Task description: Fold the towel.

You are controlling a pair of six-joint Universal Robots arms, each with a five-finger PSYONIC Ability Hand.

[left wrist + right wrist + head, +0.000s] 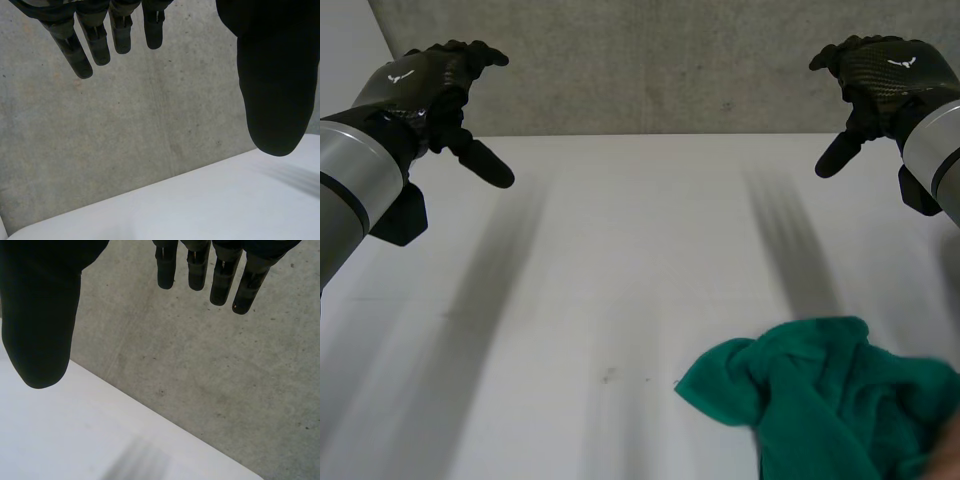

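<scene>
While the green towel point(820, 400) lies crumpled on the white counter point(600, 300) at five o'clock, the left robot hand point(435, 85) at ten o'clock and the right robot hand point(880, 80) at two o'clock hang raised, fingers spread, holding nothing.

The towel point(820, 400) lies on the table point(620, 300), near side, to the right. Left hand point(430, 75) hangs over the far left, right hand point(880, 70) over the far right, wall point(660, 60) behind.

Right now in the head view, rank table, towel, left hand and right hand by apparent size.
1. table, largest.
2. towel, second.
3. left hand and right hand look alike; I won't rank them.
</scene>
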